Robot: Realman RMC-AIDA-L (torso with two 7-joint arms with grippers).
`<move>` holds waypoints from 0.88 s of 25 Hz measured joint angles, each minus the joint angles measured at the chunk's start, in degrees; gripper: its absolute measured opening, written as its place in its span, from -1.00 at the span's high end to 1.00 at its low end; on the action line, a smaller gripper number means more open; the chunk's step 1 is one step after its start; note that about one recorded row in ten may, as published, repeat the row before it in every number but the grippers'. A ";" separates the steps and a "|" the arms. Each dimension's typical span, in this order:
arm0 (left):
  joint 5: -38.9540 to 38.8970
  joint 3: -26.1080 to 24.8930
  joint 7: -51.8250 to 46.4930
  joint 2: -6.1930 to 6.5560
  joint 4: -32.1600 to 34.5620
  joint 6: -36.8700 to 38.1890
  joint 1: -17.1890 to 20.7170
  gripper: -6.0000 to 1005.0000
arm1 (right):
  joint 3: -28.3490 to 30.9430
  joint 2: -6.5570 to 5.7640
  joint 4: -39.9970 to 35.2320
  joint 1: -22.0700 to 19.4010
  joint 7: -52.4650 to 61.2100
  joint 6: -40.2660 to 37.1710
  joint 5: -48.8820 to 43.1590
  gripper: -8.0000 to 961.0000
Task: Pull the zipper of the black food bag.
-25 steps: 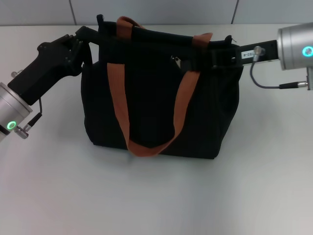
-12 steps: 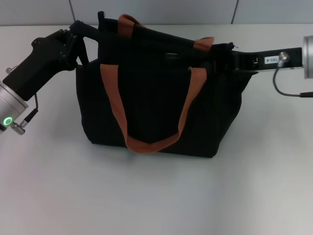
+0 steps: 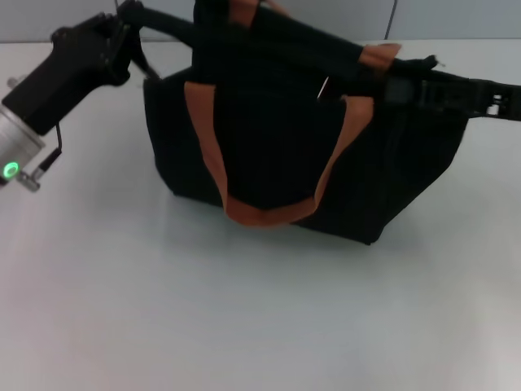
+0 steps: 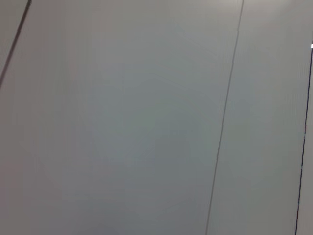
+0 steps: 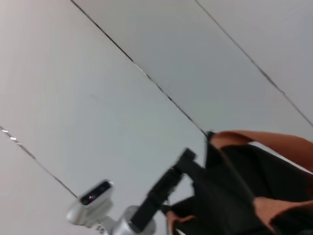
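Head view: the zipper [image 3: 323,87] lies along the black food bag [image 3: 277,155]'s top edge, nearer the right gripper [image 3: 400,90] than the left gripper [image 3: 129,15]; both grip the bag.

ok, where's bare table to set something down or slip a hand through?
Free: the wide strip of table in front of the black food bag, and the patch below the left gripper. Crowded: the bag's top edge, with the left gripper at one end and the right gripper at the other.

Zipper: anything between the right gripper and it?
Nothing visible. The right gripper is already at the bag's top edge, by the orange handle. The zipper itself can't be made out; the left gripper holds the far end.
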 joint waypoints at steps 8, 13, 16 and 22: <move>0.00 -0.11 -1.36 0.04 1.77 -2.14 -1.47 0.77 | 0.07 0.39 3.00 -4.44 -11.15 -3.24 6.33 0.96; -2.51 -0.28 -1.46 0.09 1.56 -3.19 -1.20 0.77 | 0.62 0.39 3.03 -5.01 -18.23 -5.82 7.10 0.95; -2.48 0.09 -1.50 0.04 1.36 -3.26 -1.18 0.77 | 0.81 0.65 3.37 -5.02 -20.98 -6.37 8.63 0.75; -1.47 1.32 -1.02 -0.06 -0.24 -2.64 -1.46 0.77 | 0.29 1.94 5.29 -4.33 -27.96 -7.07 12.96 -0.01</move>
